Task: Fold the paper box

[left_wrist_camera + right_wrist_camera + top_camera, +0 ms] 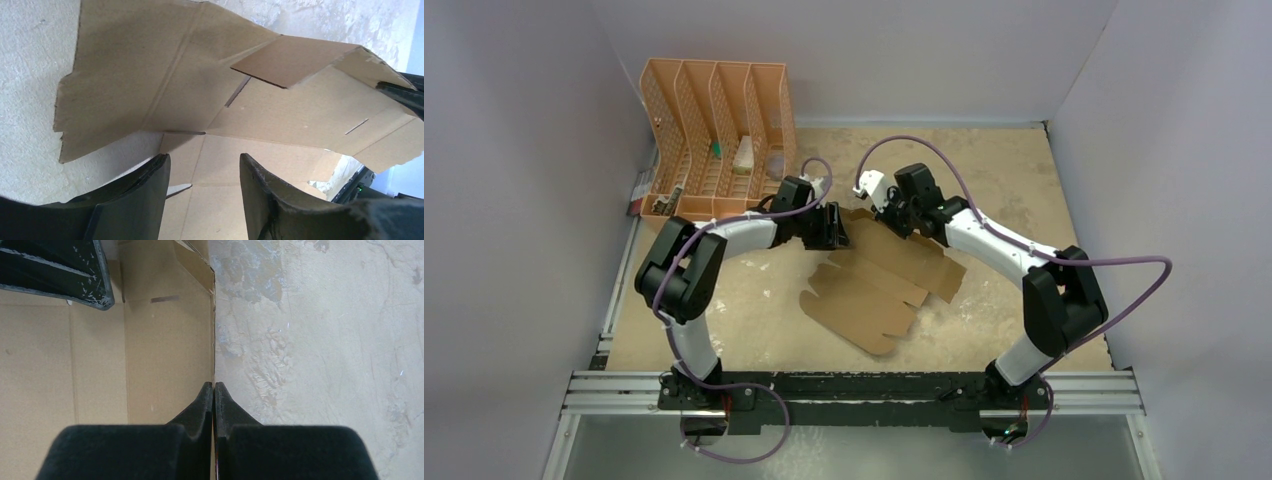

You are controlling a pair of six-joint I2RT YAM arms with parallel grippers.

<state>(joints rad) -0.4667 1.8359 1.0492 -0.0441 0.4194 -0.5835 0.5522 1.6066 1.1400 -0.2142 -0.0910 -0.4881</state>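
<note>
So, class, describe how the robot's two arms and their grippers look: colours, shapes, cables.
The left arm and right arm each have white curved links between chunky black joints, with a purple cable looping alongside. The left gripper and right gripper each have two matte black, tapered fingers.

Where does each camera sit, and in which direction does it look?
Top external: above and behind the arms, looking down on the table; left arm, right arm and bases show, paper box between.
Left wrist: on the left arm, looking past its open left fingers at a lifted flap.
Right wrist: looking down past the right fingers, shut on the box's edge.
Shared: both wrist views show the box.
</note>
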